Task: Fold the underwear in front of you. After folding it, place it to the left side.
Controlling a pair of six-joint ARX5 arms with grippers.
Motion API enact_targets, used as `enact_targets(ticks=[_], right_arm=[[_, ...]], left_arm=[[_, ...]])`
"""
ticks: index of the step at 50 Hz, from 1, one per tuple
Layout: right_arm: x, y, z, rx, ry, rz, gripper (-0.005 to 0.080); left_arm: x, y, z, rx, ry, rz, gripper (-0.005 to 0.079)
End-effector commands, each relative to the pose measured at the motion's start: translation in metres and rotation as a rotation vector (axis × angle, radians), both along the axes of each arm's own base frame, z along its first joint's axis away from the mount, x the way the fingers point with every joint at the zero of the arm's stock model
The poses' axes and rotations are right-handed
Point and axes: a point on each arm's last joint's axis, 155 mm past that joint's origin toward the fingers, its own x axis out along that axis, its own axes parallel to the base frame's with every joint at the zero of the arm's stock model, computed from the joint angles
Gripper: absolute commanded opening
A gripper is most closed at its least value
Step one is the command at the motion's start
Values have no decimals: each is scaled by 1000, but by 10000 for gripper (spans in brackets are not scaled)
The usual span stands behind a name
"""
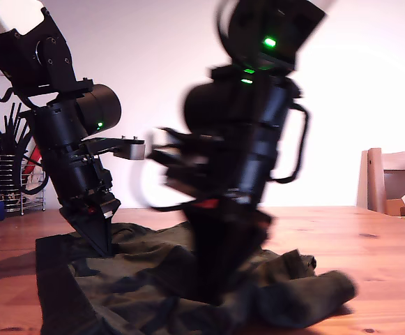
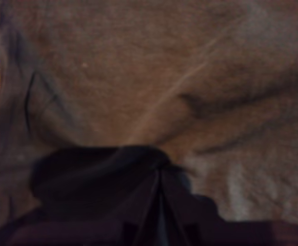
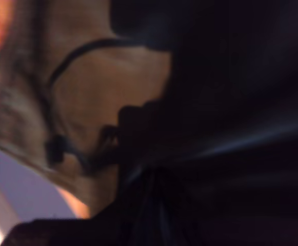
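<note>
Below, the dark olive underwear (image 1: pixel 153 279) lay rumpled on the near part of the wooden table (image 1: pixel 341 230), spread from the exterior view's left to past its middle, one bunched end toward that view's right. My first gripper (image 1: pixel 101 241), on the exterior view's left, pointed down onto the cloth's far left part; its wrist view showed the jaws pressed together with a pucker of fabric pinched between them. My second gripper (image 1: pixel 219 279) stood at the garment's middle, tip down among the folds, too blurred in both views for me to tell whether it was clenched or released. A wooden chair (image 1: pixel 390 181) stood at the exterior view's far right.
</note>
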Motion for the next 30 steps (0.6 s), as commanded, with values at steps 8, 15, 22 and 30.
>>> enact_targets(ticks=[8, 15, 22, 30], right_arm=[[-29, 26, -6, 28, 14, 61, -11], [-29, 35, -5, 48, 3, 51, -11], [-24, 39, -2, 67, -21, 53, -11], [-16, 36, 11, 87, -45, 37, -11]], left_arm=[[-23, -14, -39, 41, 71, -88, -24], [-21, -24, -37, 28, 41, -158, -24], [-17, -27, -35, 22, 21, -169, -24], [-24, -22, -35, 29, 66, -135, -24]])
